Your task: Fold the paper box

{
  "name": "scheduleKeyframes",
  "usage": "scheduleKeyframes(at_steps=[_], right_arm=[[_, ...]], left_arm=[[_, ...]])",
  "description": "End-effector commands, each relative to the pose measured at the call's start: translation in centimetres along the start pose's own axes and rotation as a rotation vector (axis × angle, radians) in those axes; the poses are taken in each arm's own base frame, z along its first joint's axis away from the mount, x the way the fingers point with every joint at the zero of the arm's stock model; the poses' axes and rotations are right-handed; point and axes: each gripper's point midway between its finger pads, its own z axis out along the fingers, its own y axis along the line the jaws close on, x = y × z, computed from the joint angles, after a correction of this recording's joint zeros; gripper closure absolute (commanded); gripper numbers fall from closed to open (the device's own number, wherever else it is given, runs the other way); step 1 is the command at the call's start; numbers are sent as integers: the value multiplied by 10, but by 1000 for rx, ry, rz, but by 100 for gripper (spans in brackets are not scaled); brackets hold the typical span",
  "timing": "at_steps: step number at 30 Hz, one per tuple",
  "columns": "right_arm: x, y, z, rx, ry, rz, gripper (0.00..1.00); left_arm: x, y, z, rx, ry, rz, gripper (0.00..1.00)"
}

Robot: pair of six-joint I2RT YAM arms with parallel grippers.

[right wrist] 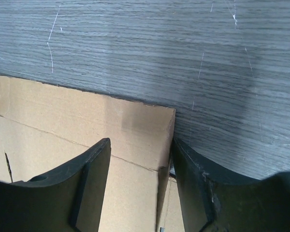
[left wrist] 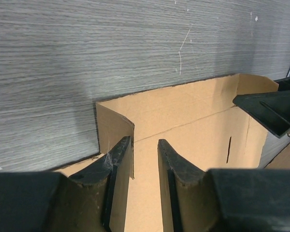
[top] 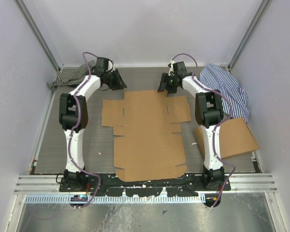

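The paper box (top: 147, 140) lies as a flat brown cross-shaped sheet in the middle of the table. My left gripper (top: 118, 81) is at the far left corner of its far panel and my right gripper (top: 163, 84) at the far right corner. In the left wrist view the left gripper (left wrist: 142, 141) is open over the cardboard (left wrist: 193, 121), with a small raised corner tab (left wrist: 113, 130) by its left finger. In the right wrist view the right gripper (right wrist: 141, 142) is open and straddles the panel's right edge (right wrist: 166, 140). Neither gripper holds anything.
A thicker stack of flat cardboard (top: 232, 137) lies at the right. Striped cloths lie at the back left (top: 70, 75) and back right (top: 227, 87). White walls close in the table on three sides. A metal rail (top: 145, 183) runs along the near edge.
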Motion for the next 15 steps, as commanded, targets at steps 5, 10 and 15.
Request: scheduleKeyframes(at_steps=[5, 10, 15], right_arm=[[-34, 30, -29, -26, -100, -49, 41], [-40, 39, -36, -29, -117, -59, 41], [-46, 50, -47, -39, -139, -78, 41]], left_arm=[[-2, -15, 15, 74, 8, -22, 66], [4, -10, 27, 78, 26, -50, 67], [8, -6, 38, 71, 42, -66, 68]])
